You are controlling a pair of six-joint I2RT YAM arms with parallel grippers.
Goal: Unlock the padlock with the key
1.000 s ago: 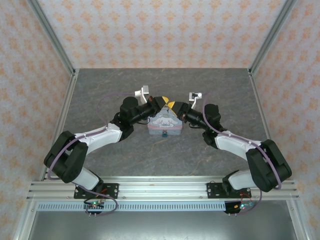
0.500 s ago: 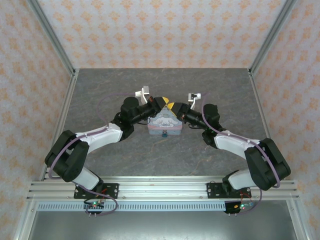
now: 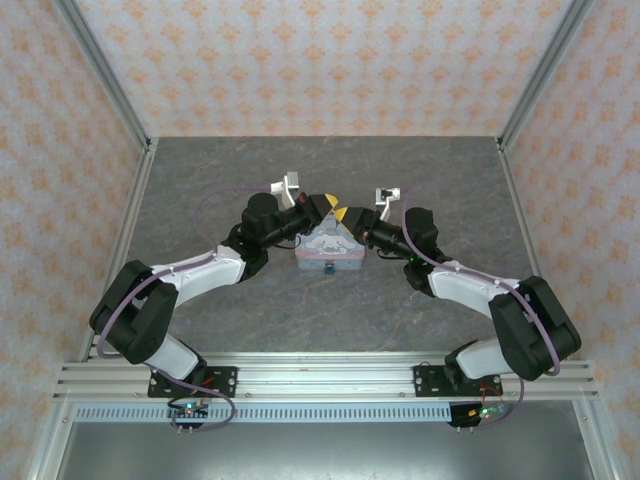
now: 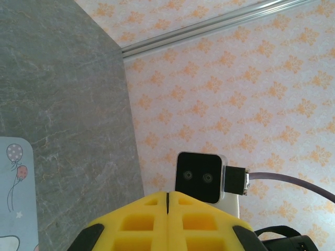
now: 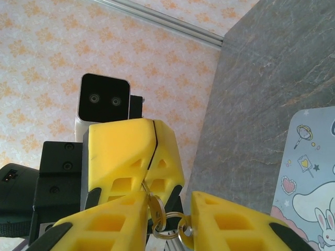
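The tiny dark padlock (image 3: 328, 268) hangs at the near edge of the pale blue cartoon tin (image 3: 330, 243). Both grippers meet above the tin's far end. My left gripper (image 3: 326, 204) is shut; in the right wrist view its yellow fingers (image 5: 125, 151) pinch the blade of the small metal key (image 5: 155, 208). A key ring (image 5: 170, 231) with a second key (image 5: 184, 234) dangles from it. My right gripper (image 5: 168, 203) is open, with one finger on each side of the key and ring. In the left wrist view my left gripper (image 4: 167, 197) shows its fingers pressed together.
The tin (image 5: 314, 178) lies on the grey stone-look table (image 3: 200, 180), and its corner (image 4: 15, 193) shows below my left gripper. Patterned walls and aluminium posts (image 3: 110, 90) close in the table. The right wrist camera (image 4: 201, 178) faces my left gripper closely.
The right gripper has edged slightly down. The left arm, the tin and the padlock have stayed put.
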